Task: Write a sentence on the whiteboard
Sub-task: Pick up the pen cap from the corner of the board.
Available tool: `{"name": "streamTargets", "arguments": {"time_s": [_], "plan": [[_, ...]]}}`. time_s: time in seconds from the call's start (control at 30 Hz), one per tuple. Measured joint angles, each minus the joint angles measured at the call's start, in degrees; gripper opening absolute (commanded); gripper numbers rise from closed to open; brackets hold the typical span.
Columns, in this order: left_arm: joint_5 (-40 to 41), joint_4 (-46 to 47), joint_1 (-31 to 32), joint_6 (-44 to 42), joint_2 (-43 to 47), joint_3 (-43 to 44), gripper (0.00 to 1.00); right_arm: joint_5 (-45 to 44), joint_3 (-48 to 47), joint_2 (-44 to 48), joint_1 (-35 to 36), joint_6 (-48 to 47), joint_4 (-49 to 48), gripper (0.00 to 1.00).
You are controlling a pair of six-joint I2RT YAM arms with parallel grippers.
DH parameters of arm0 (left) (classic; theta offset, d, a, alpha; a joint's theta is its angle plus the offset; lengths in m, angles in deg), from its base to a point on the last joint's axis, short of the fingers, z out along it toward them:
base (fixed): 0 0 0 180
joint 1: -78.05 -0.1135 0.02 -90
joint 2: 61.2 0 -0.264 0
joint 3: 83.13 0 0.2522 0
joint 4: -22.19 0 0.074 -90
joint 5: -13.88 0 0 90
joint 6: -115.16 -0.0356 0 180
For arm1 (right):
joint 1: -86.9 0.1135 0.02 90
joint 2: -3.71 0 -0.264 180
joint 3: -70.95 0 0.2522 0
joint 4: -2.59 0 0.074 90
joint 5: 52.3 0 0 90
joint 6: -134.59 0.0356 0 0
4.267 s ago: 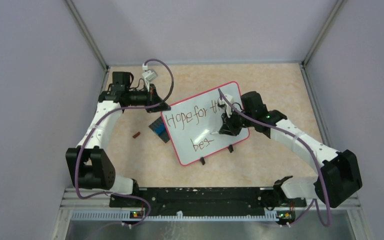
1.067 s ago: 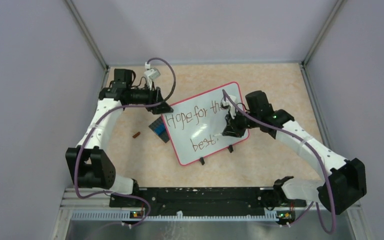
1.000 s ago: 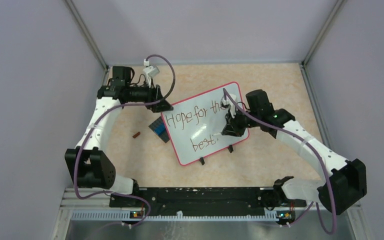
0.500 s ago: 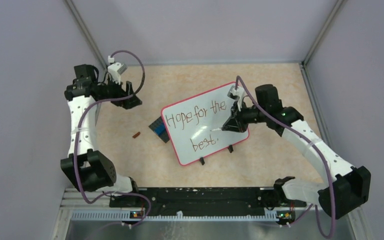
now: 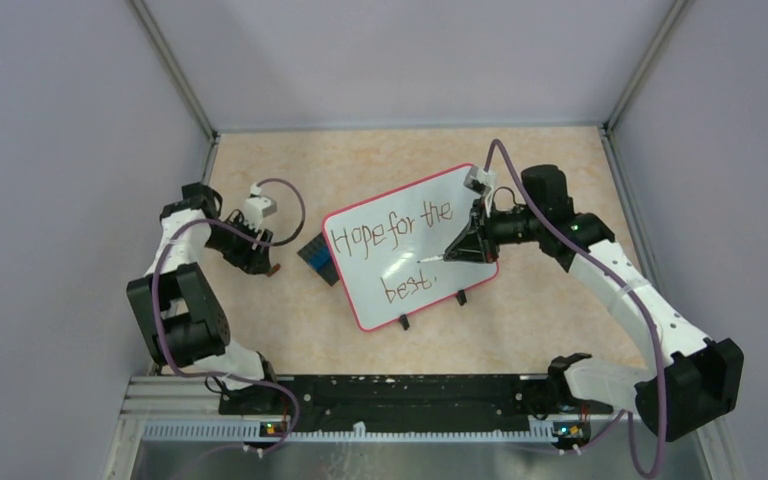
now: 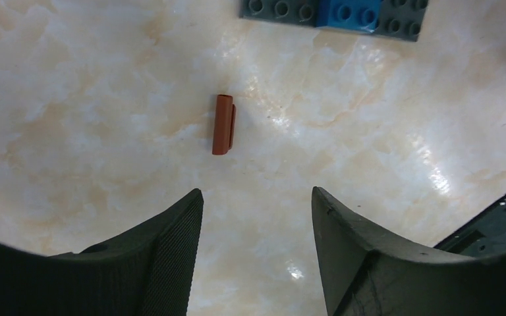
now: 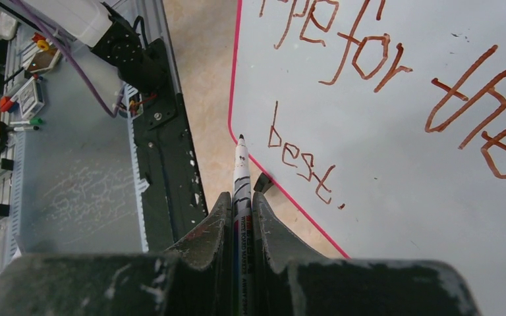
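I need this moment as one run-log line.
left gripper: open, above red-brown cap | right gripper: shut on marker | sentence: written on whiteboard

Bright, even overhead light: glare spots gleam on the beige marbled tabletop (image 6: 438,174) and a corner of the glossy white, red-framed whiteboard (image 7: 402,184); shadows fall soft.

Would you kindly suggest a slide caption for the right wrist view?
Right gripper shut on the marker, its tip near the whiteboard's red edge, beside the handwritten sentence ending "best."
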Motion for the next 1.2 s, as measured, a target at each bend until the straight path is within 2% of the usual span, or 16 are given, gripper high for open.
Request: {"name": "streamTargets", "arguments": {"time_s": [0.2, 0.5, 0.63, 0.87, 1.2], "plan": [[3.39, 7.04, 0.00, -2.32, -4.11, -3.91, 0.56, 1.77, 0.02, 0.00, 0.00, 0.00, 0.02, 0.00], [4.98, 13.46, 0.00, -3.15, -10.67, -4.61, 0.50, 2.23, 0.02, -0.76, 0.00, 0.00, 0.00, 0.00], [4.96, 14.78, 0.37, -3.32, -10.78, -5.31, 0.49, 2.21, 0.02, -1.14, 0.00, -0.04, -0.04, 0.00], [5.88, 17.90, 1.64, -3.43, -10.08, -7.13, 0.40, 1.88, 0.02, -1.75, 0.00, -0.07, 0.02, 0.00], [6.75, 22.60, 3.19, -5.03, -5.35, -12.85, 0.41, 1.36, 0.02, -1.79, 0.00, -0.09, 0.02, 0.00]]}}
